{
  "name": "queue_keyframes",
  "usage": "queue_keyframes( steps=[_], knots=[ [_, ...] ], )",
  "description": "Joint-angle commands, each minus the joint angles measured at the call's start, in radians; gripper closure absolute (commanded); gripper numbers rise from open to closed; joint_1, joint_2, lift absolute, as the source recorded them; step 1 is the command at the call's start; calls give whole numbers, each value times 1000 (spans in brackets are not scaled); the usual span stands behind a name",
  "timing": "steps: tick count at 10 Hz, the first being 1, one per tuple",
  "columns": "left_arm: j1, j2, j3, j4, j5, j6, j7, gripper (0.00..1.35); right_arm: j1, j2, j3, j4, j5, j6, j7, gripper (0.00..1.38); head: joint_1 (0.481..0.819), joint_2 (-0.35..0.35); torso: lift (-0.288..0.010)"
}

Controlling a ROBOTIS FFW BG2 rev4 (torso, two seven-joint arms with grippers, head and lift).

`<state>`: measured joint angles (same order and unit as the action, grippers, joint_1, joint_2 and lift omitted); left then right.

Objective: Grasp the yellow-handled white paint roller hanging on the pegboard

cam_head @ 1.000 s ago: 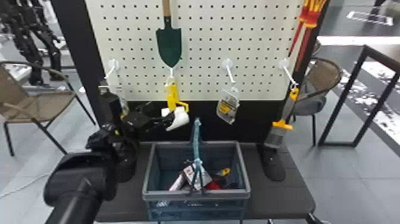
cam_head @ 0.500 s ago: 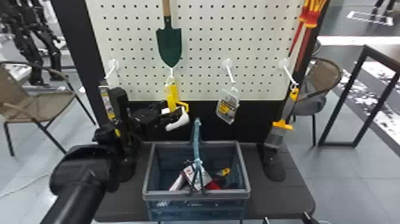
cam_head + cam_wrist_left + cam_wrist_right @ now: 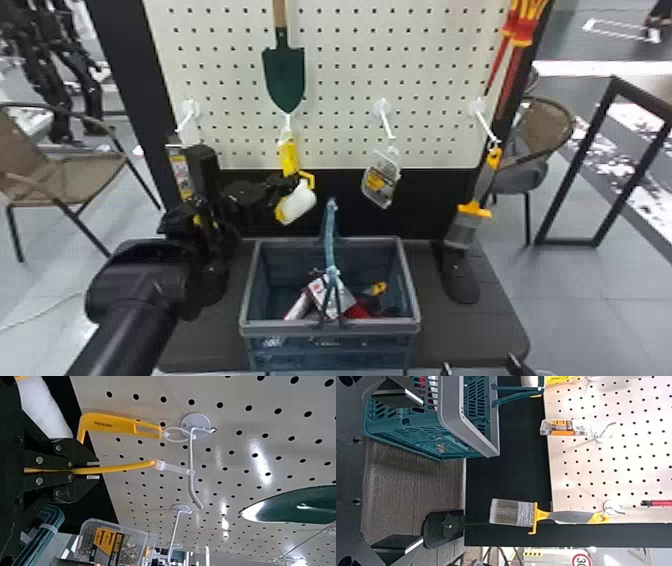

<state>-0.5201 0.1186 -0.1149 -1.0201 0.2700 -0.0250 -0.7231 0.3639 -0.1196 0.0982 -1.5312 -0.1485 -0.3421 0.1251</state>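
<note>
In the head view my left gripper (image 3: 286,184) is at the lower part of the yellow handle (image 3: 288,157), just above the white roller (image 3: 298,201). In the left wrist view my left gripper (image 3: 85,471) is shut on a thin yellow handle (image 3: 119,468), seen edge-on and looped by a clear tag to the white hook (image 3: 191,459). Beside it, outside the fingers, a broader yellow handle (image 3: 115,424) hangs from the same hook, with a white roller (image 3: 43,407) near it. My right gripper (image 3: 482,369) is low at the front; in the right wrist view this gripper (image 3: 423,471) stands open and holds nothing.
The blue basket (image 3: 410,300), holding several items, stands on the dark table (image 3: 480,330) below. On the pegboard (image 3: 345,65) hang a green trowel (image 3: 285,75), a clear pack (image 3: 382,177) and a brush (image 3: 467,220); another pack (image 3: 180,172) hangs beside the left arm.
The left arm has moved right and slightly up, bringing its gripper closer to the yellow handle. The roller has shifted only slightly.
</note>
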Motion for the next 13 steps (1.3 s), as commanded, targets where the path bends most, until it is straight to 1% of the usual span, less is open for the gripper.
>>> queue_keyframes(
  steps=[1, 13],
  knots=[
    [0, 1, -2, 0, 0, 0, -1, 1214, 0, 0, 0, 0, 0, 0, 1, 96, 549, 0, -100],
    [2, 9, -2, 0, 3, 4, -6, 1214, 0, 2, 0, 5, 3, 0, 1, 96, 549, 0, -100]
  ],
)
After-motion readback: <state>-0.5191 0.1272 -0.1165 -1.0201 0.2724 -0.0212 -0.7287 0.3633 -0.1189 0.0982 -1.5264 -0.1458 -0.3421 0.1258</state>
